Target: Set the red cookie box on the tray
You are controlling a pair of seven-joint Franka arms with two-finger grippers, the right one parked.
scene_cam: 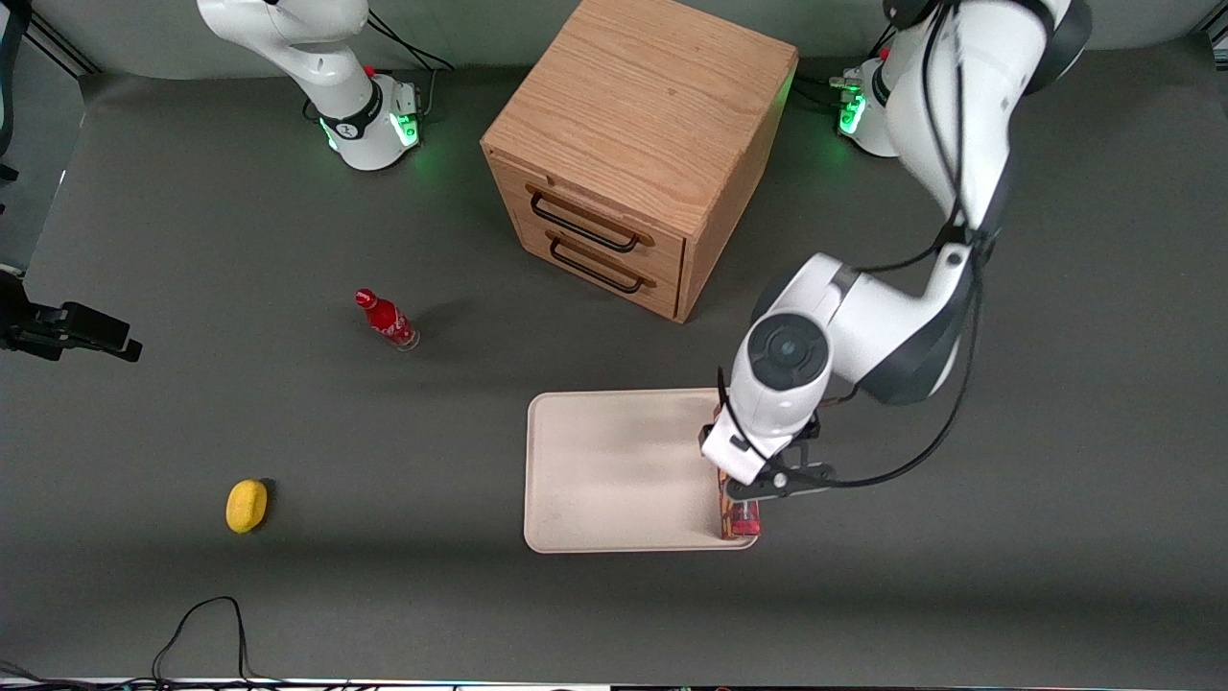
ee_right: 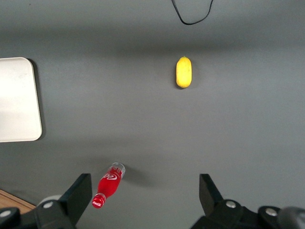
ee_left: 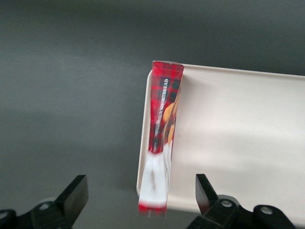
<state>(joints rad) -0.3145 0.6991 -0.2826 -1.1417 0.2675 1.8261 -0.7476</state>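
Red cookie box is lying along the tray edge toward the working arm. Hand is hovering above it, fingers spread apart, gripping nothing

Even overhead light, dim-ish on the dark grey table; the wooden drawer cabinet and small red bottle throw soft shadows, and green LED glow spills at both arm bases. Mild glare washes out the tray in the left wrist view, where the red cookie box smears into blur at its white end. The gripper, above it with fingers spread wide, is soft-focus too.
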